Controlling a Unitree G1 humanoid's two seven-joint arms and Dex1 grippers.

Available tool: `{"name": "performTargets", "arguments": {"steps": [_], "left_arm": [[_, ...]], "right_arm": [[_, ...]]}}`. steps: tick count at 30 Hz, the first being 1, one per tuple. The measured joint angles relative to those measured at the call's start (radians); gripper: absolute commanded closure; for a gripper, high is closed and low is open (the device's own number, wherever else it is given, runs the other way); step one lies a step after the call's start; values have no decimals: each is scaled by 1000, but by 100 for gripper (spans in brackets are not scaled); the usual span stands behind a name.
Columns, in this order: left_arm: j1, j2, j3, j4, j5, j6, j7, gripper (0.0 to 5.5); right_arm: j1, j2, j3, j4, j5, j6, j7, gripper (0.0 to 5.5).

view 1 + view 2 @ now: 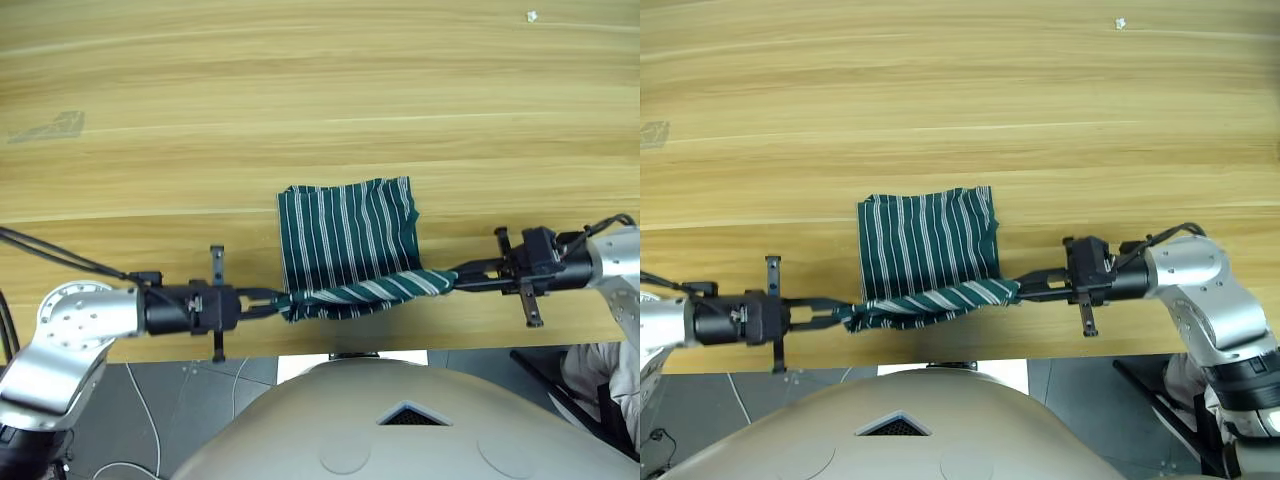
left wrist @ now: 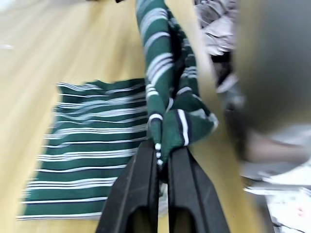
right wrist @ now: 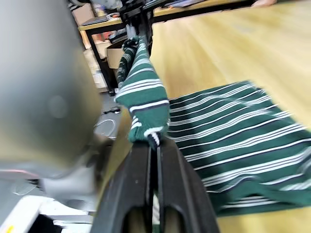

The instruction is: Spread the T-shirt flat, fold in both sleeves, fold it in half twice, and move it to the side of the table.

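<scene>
Pinched shut on cloth, the left fingers (image 1: pixel 274 303) and the right fingers (image 1: pixel 464 272) each hold one end of the T-shirt (image 1: pixel 345 235)'s near edge. That edge is drawn into a taut striped band across the lower middle of the frame. Its long axis runs left to right between the arms, neither one nearer. The rest lies flat on the tabletop (image 1: pixel 300 90) just above the band, so the fold probably has to travel upward in the frame.
</scene>
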Motion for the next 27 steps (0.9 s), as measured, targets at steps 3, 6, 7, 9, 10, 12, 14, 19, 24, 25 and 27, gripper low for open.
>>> {"name": "performTargets", "arguments": {"steps": [3, 6, 7, 9, 10, 12, 14, 19, 24, 25, 27], "left_arm": [[-146, -83, -15, 90, 57, 64, 100, 544], [-209, -156, -21, 141, 83, 115, 174, 544], [-214, -168, -24, 150, 92, 123, 184, 544], [-230, -188, -28, 167, 111, 133, 199, 544], [-237, -204, -28, 168, 112, 134, 205, 544], [-239, -214, -29, 182, 119, 142, 213, 544], [-242, -240, -30, 212, 135, 150, 231, 544], [-291, -282, -31, 275, 174, 178, 265, 544], [-355, -367, -3, 370, 206, 253, 397, 504], [-364, -377, 5, 378, 212, 261, 421, 504], [-400, -429, 44, 389, 214, 294, 494, 504]], "right_arm": [[-168, 128, 13, 128, -82, -24, -39, 550], [-278, 244, 21, 264, -170, -75, -82, 550], [-293, 267, 21, 294, -191, -91, -91, 550], [-316, 310, 20, 360, -231, -122, -101, 550], [-319, 327, 20, 388, -245, -138, -102, 550], [-323, 341, 20, 420, -274, -157, -105, 550], [-327, 361, 20, 455, -300, -174, -109, 550], [-345, 377, 11, 522, -333, -202, -108, 550], [-357, 406, -33, 600, -379, -229, -197, 451], [-361, 411, -41, 609, -389, -236, -215, 431], [-368, 427, -68, 633, -405, -261, -280, 398]]}}
